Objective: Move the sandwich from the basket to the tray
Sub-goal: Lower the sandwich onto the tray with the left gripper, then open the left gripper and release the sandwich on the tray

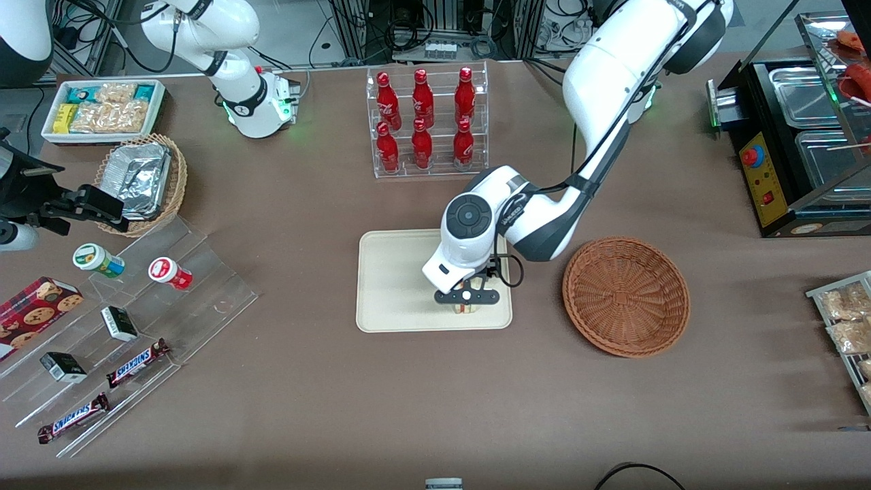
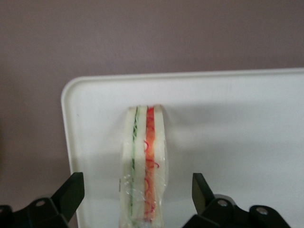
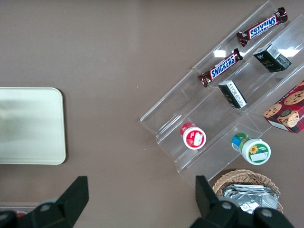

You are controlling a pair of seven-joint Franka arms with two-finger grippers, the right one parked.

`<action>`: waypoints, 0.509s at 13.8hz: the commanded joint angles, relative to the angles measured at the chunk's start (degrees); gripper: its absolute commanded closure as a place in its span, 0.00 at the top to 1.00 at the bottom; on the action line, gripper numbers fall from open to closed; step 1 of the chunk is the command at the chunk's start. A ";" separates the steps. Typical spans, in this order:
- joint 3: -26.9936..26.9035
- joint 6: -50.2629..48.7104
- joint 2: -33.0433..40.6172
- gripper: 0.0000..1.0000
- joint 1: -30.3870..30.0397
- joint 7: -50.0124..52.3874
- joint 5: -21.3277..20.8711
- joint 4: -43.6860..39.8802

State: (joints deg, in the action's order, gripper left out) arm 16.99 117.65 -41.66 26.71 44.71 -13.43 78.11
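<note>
Sandwich [image 2: 144, 164]: wedge of pale bread wrapped in clear film, green and red filling stripes along its cut edge; it stands on edge on the tray.
Tray [image 1: 391, 286]: flat cream rectangle, rounded corners, low rim.
Basket [image 1: 626, 296]: round reddish-brown wicker, beside the tray on the brown bench [image 1: 435, 401].
Claw [image 1: 467, 304]: points down over the tray; fingers [image 2: 71, 190] spread wide, clear of the sandwich between them.

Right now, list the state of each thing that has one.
sandwich: on the tray, standing on edge, wrapped in clear film
tray: holds only the sandwich
basket: empty
gripper: over the tray, jaws open either side of the sandwich, not touching
</note>
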 commanded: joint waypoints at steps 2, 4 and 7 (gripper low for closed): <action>-2.49 -4.27 5.35 1.00 -2.43 0.82 -2.65 -0.06; -2.40 -4.44 7.63 1.00 -6.04 0.73 -1.17 -0.24; -2.40 -6.71 10.79 1.00 -10.79 -4.26 1.56 -0.06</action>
State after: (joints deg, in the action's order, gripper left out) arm 14.18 113.47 -33.59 18.43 43.10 -13.81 77.11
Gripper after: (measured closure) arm 0.000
